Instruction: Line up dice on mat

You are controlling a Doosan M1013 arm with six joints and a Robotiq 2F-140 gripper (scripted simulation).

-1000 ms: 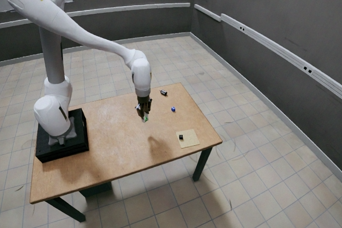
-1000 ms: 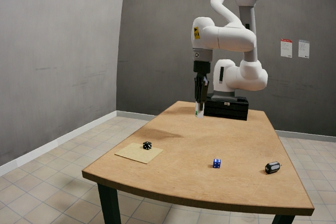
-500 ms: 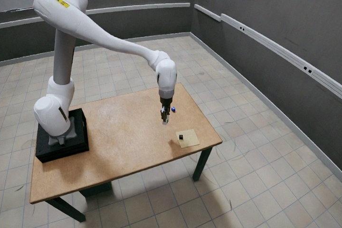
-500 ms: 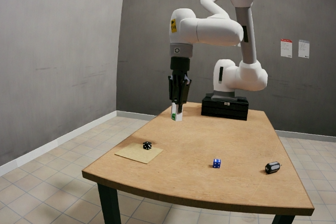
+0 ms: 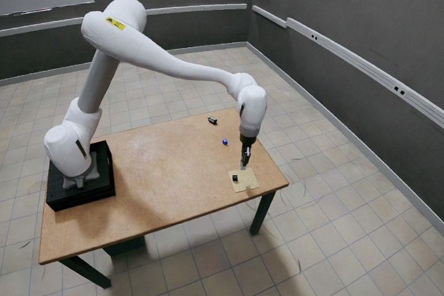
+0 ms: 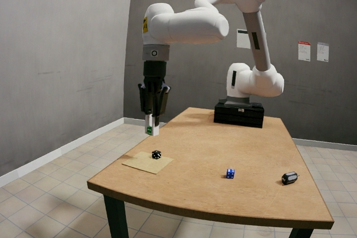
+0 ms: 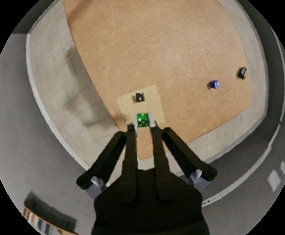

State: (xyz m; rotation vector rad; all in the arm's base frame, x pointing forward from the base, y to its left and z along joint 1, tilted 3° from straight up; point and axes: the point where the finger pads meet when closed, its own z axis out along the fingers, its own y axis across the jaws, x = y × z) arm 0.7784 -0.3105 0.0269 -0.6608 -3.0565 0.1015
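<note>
My gripper [image 5: 243, 165] [image 6: 151, 128] is shut on the green die [image 6: 149, 130] [image 7: 142, 119], held in the air above the mat's far-side edge region as seen in the top view. The black die [image 5: 234, 177] [image 6: 156, 154] [image 7: 140, 97] sits flat on the tan mat [image 5: 245, 184] [image 6: 145, 165] [image 7: 153, 98], near its edge toward the base; its top seems to show one pip. The blue die [image 5: 224, 141] [image 6: 230, 173] [image 7: 213, 84] sits flat on the table, off the mat, with several pips on top. The green die's pips are too small to count surely.
A dark cylindrical object [image 5: 212, 120] [image 6: 289, 178] [image 7: 242, 72] lies on the table [image 5: 166, 167] [image 6: 201, 146] beyond the blue die from the mat. The robot's black base block [image 5: 103, 174] [image 6: 238, 116] stands at the other end. The mat lies near a table corner.
</note>
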